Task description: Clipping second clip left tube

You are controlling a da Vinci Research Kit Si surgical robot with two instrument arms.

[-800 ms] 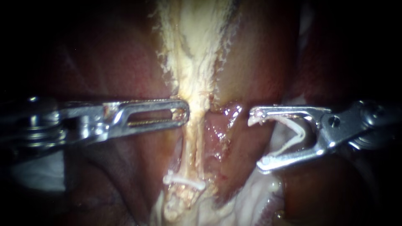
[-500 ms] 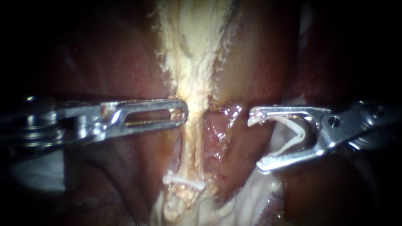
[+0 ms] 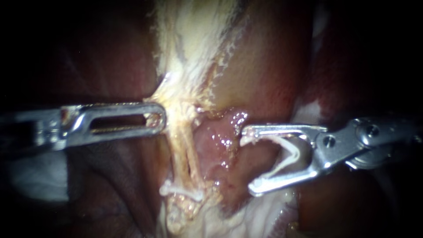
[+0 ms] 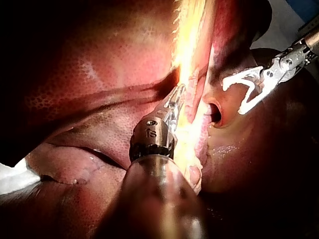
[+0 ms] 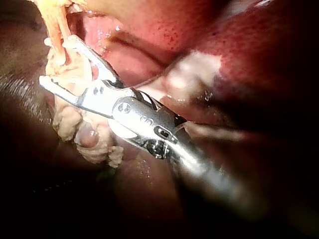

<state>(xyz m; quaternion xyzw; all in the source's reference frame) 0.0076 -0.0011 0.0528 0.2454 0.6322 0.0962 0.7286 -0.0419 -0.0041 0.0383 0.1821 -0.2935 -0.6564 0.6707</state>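
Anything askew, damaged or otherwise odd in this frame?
Nothing stands out. The placed clip lies across the tube. The left instrument grips pale tissue above it. The right instrument carries a loaded clip, spread wide, beside the tube.

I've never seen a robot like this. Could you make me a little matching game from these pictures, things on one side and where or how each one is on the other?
Things
1. left instrument
2. right instrument
3. open clip
4. closed clip

States
A. lies across the tube
B. jaws grip the pale tissue
C. jaws spread wide, beside the tube and not touching it
D. V-shaped, held between two jaws

Pairs: 1-B, 2-C, 3-D, 4-A
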